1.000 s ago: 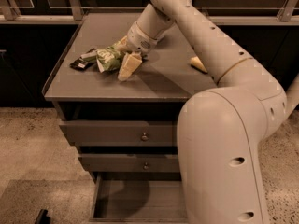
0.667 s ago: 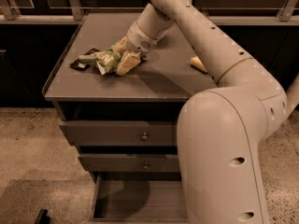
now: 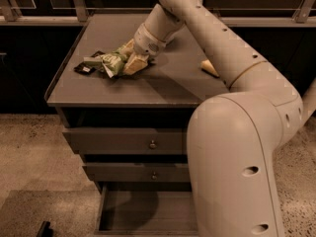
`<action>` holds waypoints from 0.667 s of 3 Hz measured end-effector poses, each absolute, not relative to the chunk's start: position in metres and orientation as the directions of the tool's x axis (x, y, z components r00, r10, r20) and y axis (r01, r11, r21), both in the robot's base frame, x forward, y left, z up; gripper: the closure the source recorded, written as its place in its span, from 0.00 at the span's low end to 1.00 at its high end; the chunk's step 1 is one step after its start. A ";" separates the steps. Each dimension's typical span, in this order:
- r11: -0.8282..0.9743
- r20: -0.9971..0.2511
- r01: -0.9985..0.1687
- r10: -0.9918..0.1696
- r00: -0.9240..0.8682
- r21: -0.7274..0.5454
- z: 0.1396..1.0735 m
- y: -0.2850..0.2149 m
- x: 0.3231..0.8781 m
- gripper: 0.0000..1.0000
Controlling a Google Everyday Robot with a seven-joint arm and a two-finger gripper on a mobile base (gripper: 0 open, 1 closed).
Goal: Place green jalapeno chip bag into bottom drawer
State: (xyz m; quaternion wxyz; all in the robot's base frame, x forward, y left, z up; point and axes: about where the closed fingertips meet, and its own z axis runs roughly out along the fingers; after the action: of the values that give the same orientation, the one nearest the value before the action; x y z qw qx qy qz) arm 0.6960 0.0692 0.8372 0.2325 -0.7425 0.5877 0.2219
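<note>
The green jalapeno chip bag [image 3: 107, 62] lies crumpled on the cabinet top [image 3: 163, 83], left of the middle. My gripper [image 3: 129, 58] reaches down from the right and sits at the bag's right end, touching it. The bottom drawer [image 3: 143, 212] is pulled out at the foot of the cabinet, and its flat floor shows bare. My arm's large body hides the drawer's right part.
A flat black bar [image 3: 85, 68] lies just left of the bag. A small pale yellow object [image 3: 209, 68] lies on the right of the top. Two shut drawers with round knobs [image 3: 152, 144] are above the open one. A speckled floor surrounds the cabinet.
My gripper has closed at the bag's right end. The bag has stayed in about the same place.
</note>
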 end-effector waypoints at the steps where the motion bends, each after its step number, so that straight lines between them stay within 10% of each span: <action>1: -0.201 -0.603 -0.976 -0.770 0.210 -0.085 0.840 0.069 0.696 1.00; 2: -0.078 -0.632 -0.990 -0.763 0.134 -0.115 0.879 0.043 0.680 1.00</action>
State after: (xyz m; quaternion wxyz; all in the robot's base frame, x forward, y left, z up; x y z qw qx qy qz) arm 0.6797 0.0430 0.8791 0.2690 -0.7033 0.6233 0.2111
